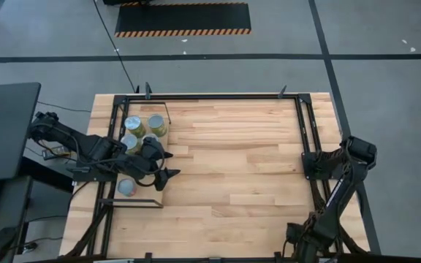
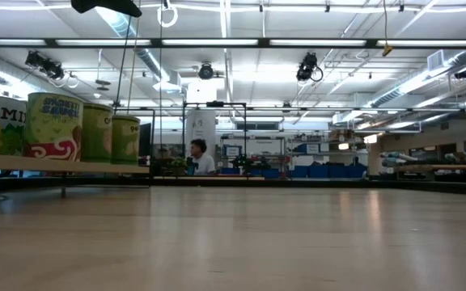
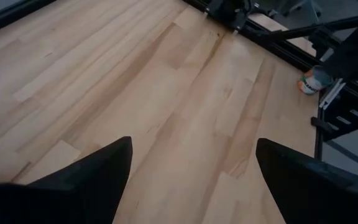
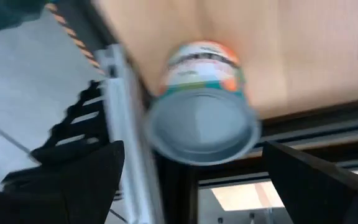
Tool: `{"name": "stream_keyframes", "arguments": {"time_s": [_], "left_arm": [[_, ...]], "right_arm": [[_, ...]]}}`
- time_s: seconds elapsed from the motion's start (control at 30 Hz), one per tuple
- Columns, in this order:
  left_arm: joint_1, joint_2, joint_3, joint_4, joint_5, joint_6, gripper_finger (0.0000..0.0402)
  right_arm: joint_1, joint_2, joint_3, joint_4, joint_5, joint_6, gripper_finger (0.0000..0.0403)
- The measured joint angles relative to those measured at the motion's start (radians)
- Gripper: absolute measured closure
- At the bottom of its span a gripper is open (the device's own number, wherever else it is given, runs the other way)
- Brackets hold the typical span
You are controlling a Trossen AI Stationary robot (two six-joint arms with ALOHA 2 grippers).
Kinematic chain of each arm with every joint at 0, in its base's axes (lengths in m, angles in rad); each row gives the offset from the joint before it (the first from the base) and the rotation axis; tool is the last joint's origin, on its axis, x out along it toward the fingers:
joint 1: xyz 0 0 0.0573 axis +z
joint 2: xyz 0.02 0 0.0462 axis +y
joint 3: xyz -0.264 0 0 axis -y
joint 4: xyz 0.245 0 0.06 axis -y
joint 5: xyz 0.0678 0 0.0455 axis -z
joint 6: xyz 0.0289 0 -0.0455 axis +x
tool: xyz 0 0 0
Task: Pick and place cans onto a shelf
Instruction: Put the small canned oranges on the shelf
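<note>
I've got the left tool [image 1: 168, 165] out over the tabletop [image 1: 232, 183] just beside the shelf [image 1: 165, 117] at the left edge, fingers spread wide with nothing between them, mostly bare wood showing in its wrist view. On the shelf I count five cans [image 1: 133, 124] with silver tops: four clustered at the far end and one [image 1: 126, 187] alone at the near end, the left arm reaching across between them. From table height the cans [image 2: 53, 127] stand upright in a row on the raised board. My right tool [image 4: 191, 180] sits at the right edge of the tabletop, fingers wide apart, and one can [image 4: 202, 106] with a white, teal and orange label lies just ahead of them by the black frame, not gripped.
</note>
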Motion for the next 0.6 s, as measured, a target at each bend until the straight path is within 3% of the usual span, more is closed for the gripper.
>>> {"name": "stream_keyframes", "arguments": {"time_s": [0.4, 0.6], "left_arm": [[0.0, 0.0, 0.0, -0.008, 0.011, 0.0, 0.0054], [0.0, 0.0, 0.0, -0.02, 0.011, 0.0, 0.0054]], "right_arm": [[0.0, -0.017, -0.169, 0.219, -0.058, 0.082, 0.0016], [-0.014, -0.013, -0.209, 0.21, -0.054, 0.003, 0.005]]}}
